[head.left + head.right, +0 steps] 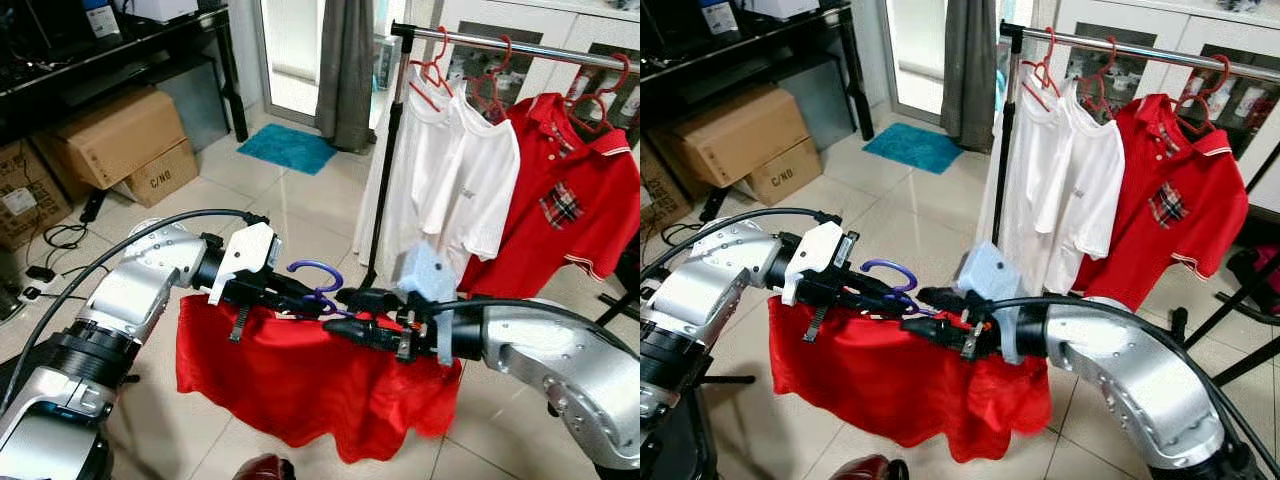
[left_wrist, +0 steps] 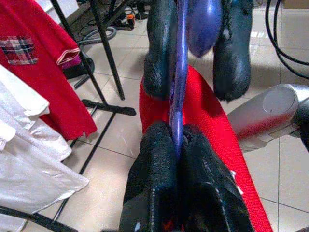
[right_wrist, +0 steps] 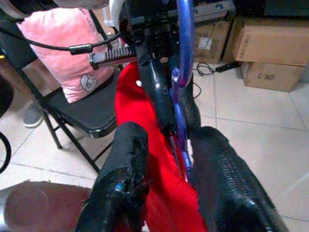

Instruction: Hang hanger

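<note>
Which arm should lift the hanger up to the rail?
Probably the right. The left gripper is shut on the hanger near its hook, while the right gripper's fingers stand open around it. The rail is on the right, too.

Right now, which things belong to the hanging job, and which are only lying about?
For the job: purple hanger carrying a red garment, left gripper and right gripper at it, clothes rail.

Lying about: cardboard boxes, blue mat, pink pillow on a folding chair.
</note>
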Robot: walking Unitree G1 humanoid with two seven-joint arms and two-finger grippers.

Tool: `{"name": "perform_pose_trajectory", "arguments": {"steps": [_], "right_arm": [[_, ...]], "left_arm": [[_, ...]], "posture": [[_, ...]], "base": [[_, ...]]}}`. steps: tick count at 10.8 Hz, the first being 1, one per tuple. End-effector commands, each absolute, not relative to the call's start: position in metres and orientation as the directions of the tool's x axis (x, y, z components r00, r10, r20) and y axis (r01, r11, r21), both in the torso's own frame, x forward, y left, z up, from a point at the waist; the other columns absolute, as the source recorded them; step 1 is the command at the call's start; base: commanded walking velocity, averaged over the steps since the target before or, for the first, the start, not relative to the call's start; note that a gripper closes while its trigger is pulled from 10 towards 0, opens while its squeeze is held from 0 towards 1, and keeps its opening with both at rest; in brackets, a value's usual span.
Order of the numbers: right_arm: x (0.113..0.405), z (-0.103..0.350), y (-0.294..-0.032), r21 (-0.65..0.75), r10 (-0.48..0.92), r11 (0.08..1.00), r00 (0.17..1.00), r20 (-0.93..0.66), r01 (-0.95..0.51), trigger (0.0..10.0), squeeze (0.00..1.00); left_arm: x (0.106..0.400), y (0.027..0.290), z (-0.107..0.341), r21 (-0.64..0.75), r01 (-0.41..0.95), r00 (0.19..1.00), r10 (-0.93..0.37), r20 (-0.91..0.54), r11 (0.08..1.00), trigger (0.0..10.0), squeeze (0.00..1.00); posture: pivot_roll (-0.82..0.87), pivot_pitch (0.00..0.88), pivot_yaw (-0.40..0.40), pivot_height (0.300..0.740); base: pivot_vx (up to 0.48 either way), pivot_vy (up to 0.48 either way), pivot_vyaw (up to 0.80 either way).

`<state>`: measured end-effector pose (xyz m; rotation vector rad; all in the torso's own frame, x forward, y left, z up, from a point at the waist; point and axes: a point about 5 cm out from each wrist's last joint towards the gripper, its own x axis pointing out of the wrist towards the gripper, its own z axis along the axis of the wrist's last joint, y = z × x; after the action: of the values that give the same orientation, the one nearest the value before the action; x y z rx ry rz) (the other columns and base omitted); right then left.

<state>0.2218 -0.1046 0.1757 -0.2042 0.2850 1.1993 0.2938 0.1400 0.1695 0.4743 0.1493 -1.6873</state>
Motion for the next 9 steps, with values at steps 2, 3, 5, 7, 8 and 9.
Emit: {"name": "perform_pose_trajectory", "arguments": {"steps": [2, 3, 5, 7, 8, 9], "right_arm": [[0.227, 0.175, -0.105, -0.042, 0.867, 0.363, 0.354, -0.350, -0.931, 0.0, 0.00], [0.228, 0.174, -0.105, -0.050, 0.862, 0.362, 0.355, -0.362, -0.931, 0.0, 0.00], [0.231, 0.171, -0.106, -0.087, 0.840, 0.349, 0.353, -0.413, -0.933, 0.0, 0.00], [0.231, 0.171, -0.106, -0.092, 0.837, 0.339, 0.345, -0.425, -0.936, 0.0, 0.00], [0.231, 0.170, -0.106, -0.094, 0.836, 0.335, 0.341, -0.429, -0.938, 0.0, 0.00], [0.232, 0.170, -0.105, -0.095, 0.837, 0.331, 0.339, -0.430, -0.939, 0.0, 0.00]], "left_arm": [[0.294, 0.132, 0.185, 0.227, 0.946, -0.126, -0.907, -0.402, -0.232, 0.0, 0.00], [0.294, 0.131, 0.186, 0.228, 0.944, -0.131, -0.907, -0.401, -0.237, 0.0, 0.00], [0.293, 0.129, 0.191, 0.234, 0.940, -0.144, -0.909, -0.390, -0.249, 0.0, 0.00], [0.293, 0.129, 0.194, 0.236, 0.939, -0.147, -0.911, -0.386, -0.251, 0.0, 0.00], [0.293, 0.128, 0.196, 0.237, 0.940, -0.146, -0.916, -0.373, -0.246, 0.0, 0.00], [0.294, 0.127, 0.198, 0.238, 0.942, -0.141, -0.923, -0.357, -0.236, 0.0, 0.00]], "posture": [[0.04, 0.000, 0.060, 0.740], [0.04, 0.000, 0.058, 0.740], [0.04, 0.000, 0.055, 0.740], [0.04, 0.000, 0.052, 0.740], [0.04, 0.000, 0.052, 0.740], [0.04, 0.000, 0.052, 0.740]], "base": [[0.000, 0.000, 0.00], [0.000, 0.000, 0.00], [0.000, 0.000, 0.00], [0.000, 0.000, 0.00], [0.000, 0.000, 0.00], [0.000, 0.000, 0.00]]}}
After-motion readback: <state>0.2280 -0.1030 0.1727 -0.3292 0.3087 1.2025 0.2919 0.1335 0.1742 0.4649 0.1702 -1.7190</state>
